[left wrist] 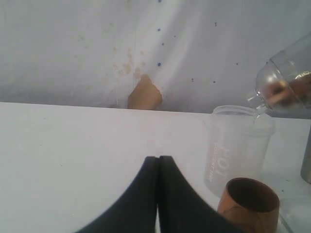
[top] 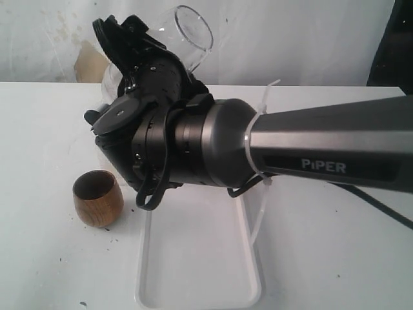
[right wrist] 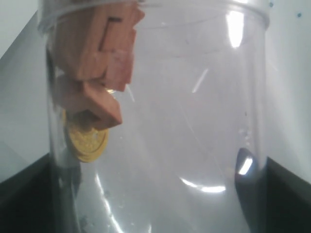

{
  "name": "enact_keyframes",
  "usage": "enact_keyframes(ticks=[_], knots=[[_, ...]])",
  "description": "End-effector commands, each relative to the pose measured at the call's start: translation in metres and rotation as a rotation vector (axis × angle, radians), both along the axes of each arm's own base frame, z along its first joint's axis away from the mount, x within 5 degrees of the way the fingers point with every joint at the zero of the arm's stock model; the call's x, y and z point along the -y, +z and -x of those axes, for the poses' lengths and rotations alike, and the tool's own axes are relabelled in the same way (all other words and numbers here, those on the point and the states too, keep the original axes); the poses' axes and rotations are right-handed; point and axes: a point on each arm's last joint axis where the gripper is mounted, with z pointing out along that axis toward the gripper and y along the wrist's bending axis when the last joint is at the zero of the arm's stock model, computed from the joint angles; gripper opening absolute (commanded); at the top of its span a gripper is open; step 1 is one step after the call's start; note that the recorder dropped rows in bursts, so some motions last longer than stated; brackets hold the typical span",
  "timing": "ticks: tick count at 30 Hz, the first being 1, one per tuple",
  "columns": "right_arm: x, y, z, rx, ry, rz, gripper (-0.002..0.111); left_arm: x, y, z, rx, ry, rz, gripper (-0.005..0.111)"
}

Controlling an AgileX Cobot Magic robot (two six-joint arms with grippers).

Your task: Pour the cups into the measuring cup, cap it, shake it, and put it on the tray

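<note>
1. Right arm (top: pixel 310 152) reaches across the tray (top: pixel 200 265), wrist rolled.
2. Right gripper (right wrist: pixel 155 179) clamps a clear cup (top: pixel 187 35), which is raised and tilted over the tub (left wrist: pixel 238 145), with orange pieces (right wrist: pixel 97 53) and a coin (right wrist: pixel 87 141) inside.
3. Left gripper (left wrist: pixel 158 165): jaws together, empty.
4. Wooden cup (top: pixel 97 197) stands upright, just left of the tray.

A frosted translucent tub (left wrist: pixel 238 145) stood upright on the white bench (top: pixel 39 129), before a white backdrop (left wrist: pixel 73 43) bearing a tan patch (left wrist: pixel 144 94). Orange blocks (right wrist: pixel 97 53) touched a gold coin (right wrist: pixel 87 141).
</note>
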Motion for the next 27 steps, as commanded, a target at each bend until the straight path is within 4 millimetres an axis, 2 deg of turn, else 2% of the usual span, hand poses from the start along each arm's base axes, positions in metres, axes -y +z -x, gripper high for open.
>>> enact_keyframes(ticks=[1,16,20,27], knots=[[0.003,0.014,0.0,0.039,0.017,0.002,0.0,0.0,0.0,0.0,0.01,-0.002,-0.003,0.0],[0.012,0.015,-0.005,0.06,-0.04,-0.066,0.0,0.0,0.0,0.0,0.01,-0.002,-0.003,0.0],[0.012,0.017,-0.005,0.078,-0.055,-0.249,0.0,0.0,0.0,0.0,0.01,-0.002,-0.003,0.0],[0.025,0.049,0.006,0.034,-0.028,-0.629,0.0,0.0,0.0,0.0,0.01,-0.002,-0.003,0.0]])
